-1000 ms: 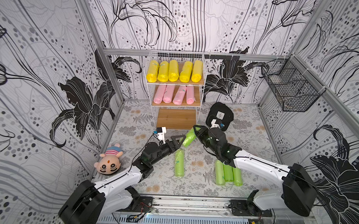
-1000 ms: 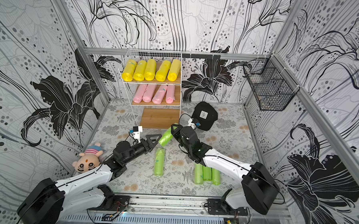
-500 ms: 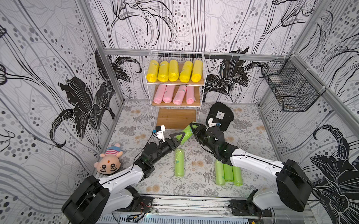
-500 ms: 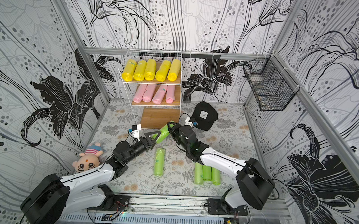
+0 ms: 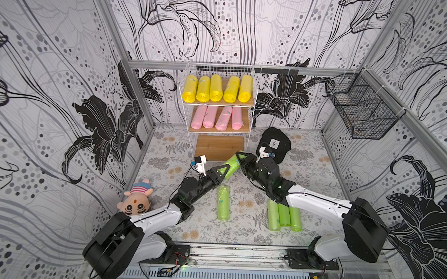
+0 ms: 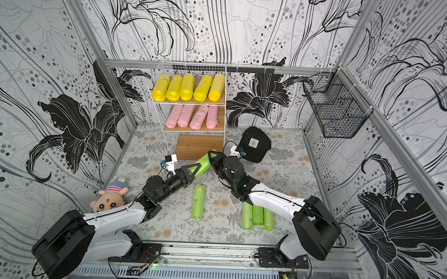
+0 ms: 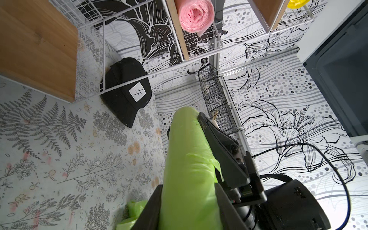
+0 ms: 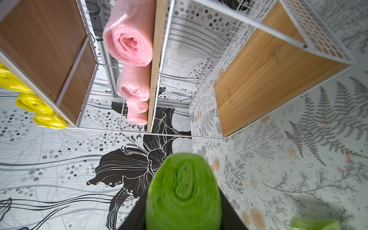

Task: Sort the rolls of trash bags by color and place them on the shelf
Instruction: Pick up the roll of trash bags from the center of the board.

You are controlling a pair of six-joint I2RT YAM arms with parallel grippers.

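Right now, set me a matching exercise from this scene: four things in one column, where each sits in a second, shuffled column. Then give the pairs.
Things
1. yellow rolls
2. pink rolls
3. cap
4. basket

Places
A. hanging on the wall
B. top board of the shelf
C. on the floor beside the shelf
D. middle board of the shelf

Pairs: 1-B, 2-D, 3-C, 4-A

Top board (image 5: 218, 103): five yellow plastic rolls (image 5: 217, 89)
Middle board (image 5: 246, 121): four pale pink plastic rolls (image 5: 217, 117)
Mat (image 5: 170, 153) before white wire shelf (image 5: 220, 68): four light green plastic rolls (image 5: 223, 202)
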